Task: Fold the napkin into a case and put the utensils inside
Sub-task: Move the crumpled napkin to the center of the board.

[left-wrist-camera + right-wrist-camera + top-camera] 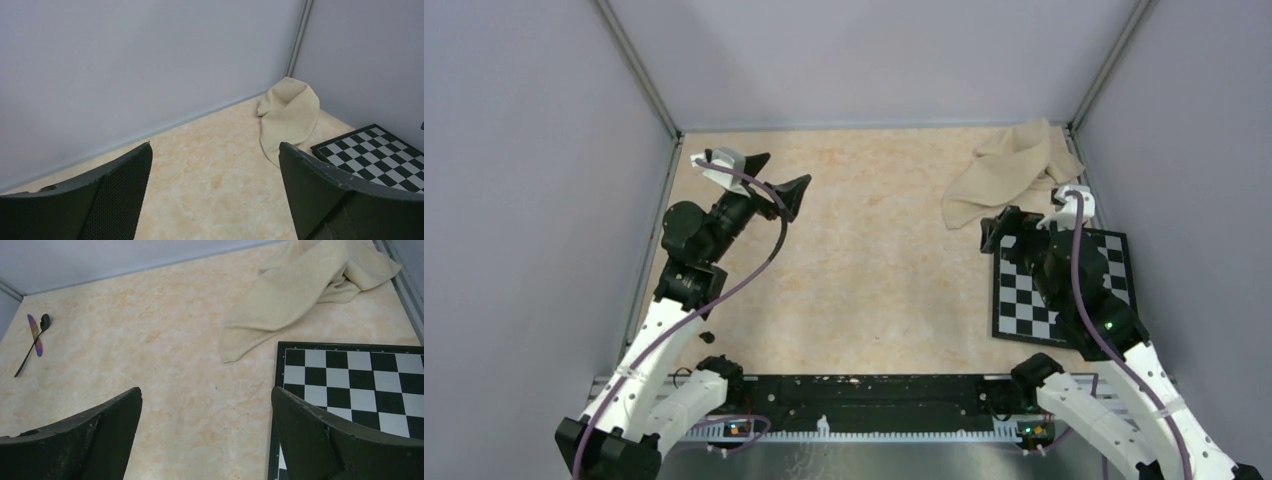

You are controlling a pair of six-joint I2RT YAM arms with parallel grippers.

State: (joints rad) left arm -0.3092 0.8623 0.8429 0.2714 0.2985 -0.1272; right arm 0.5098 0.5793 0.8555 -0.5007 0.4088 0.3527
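Right, both wide apart and empty: left pincer above the surface, right pincer by the checkerboard. Napkin crumpled in the far right corner; spoon and knife crossed, far left.

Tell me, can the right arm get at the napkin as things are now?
Probably yes. The right hand is open and close to the napkin, crumpled in the far right corner. Only bare tabletop lies between them; the checkerboard sits to the side.
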